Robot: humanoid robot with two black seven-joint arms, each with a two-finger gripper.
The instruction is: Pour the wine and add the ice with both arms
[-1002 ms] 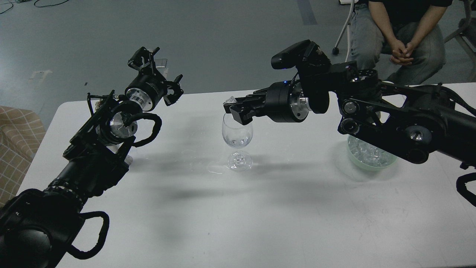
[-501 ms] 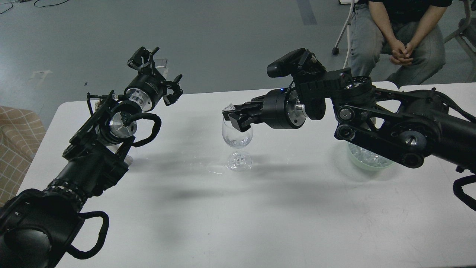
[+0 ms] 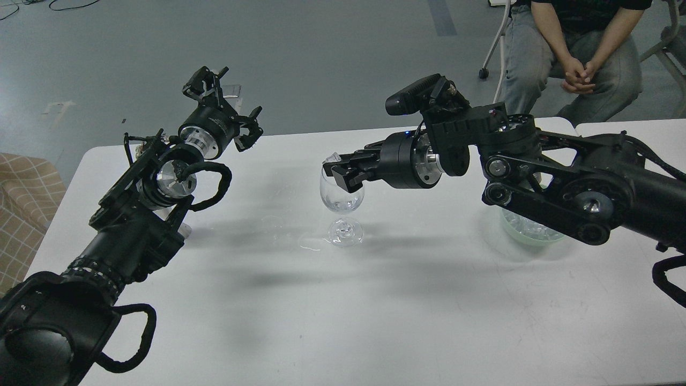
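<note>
Two black arms reach over the white table; the right gripper hovers at the rim of the wine glass, fingers clamped on one ice cube; more ice lies in the green bowl under the right arm; the left gripper, raised at the far left edge, is open and empty; wine cannot be made out.

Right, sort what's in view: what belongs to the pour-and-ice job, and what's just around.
Job:
- right gripper, holding an ice cube
- wine glass
- bowl of ice
- left gripper

Just around:
- seated person
- checked cushion
- white table
</note>
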